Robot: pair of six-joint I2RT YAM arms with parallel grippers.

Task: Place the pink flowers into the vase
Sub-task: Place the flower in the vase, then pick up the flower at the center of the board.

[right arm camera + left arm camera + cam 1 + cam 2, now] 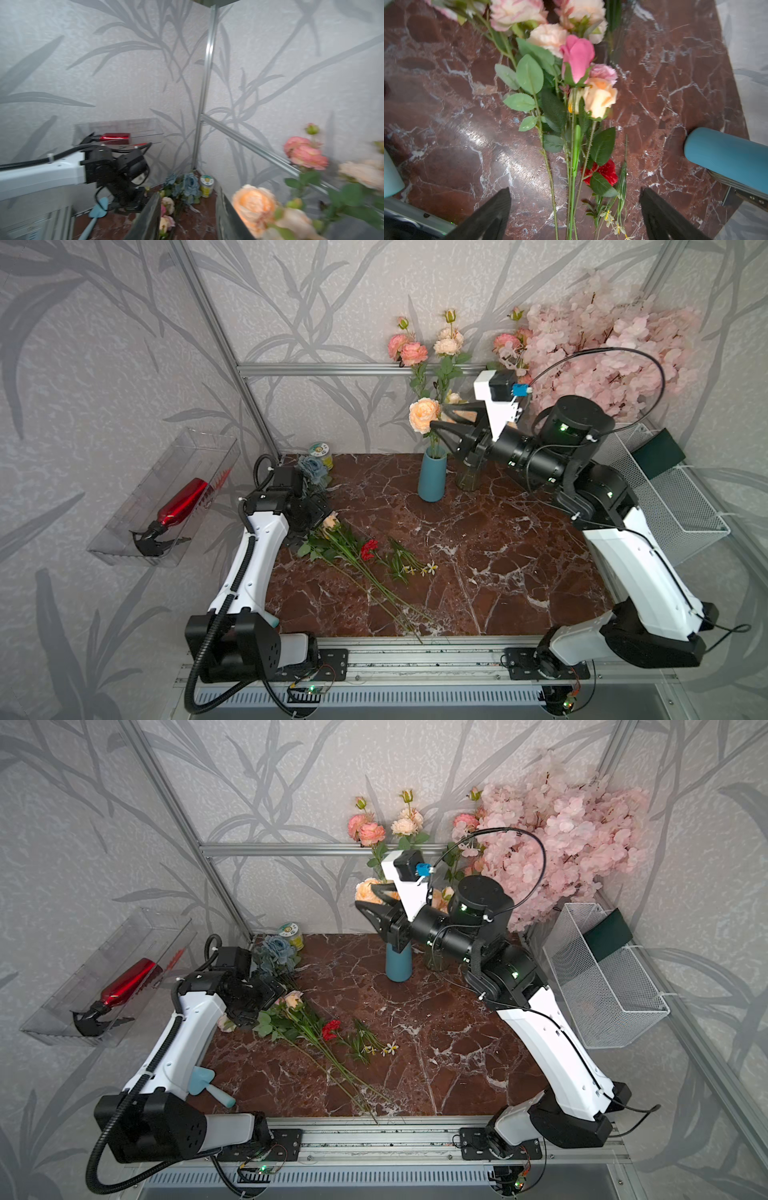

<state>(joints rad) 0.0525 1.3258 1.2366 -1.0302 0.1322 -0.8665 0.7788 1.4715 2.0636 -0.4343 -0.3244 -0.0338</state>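
- The left gripper (575,192) hangs low over the table (498,556) at left centre in both top views. Its arm is bent forward and its jaws are wide apart, with green stems running between them in the wrist view.
- The right gripper (439,416) is raised at upper centre, its arm stretched leftward. Its jaws are apart and empty, just beside a peach rose (424,414).
- Pink flowers (550,38) lie on the table under the left gripper, and more stand in the blue vase (432,483) below the right gripper.
- A red carnation (369,549) lies beside the stems.
- A glass vase (469,481) is partly hidden behind the right arm.
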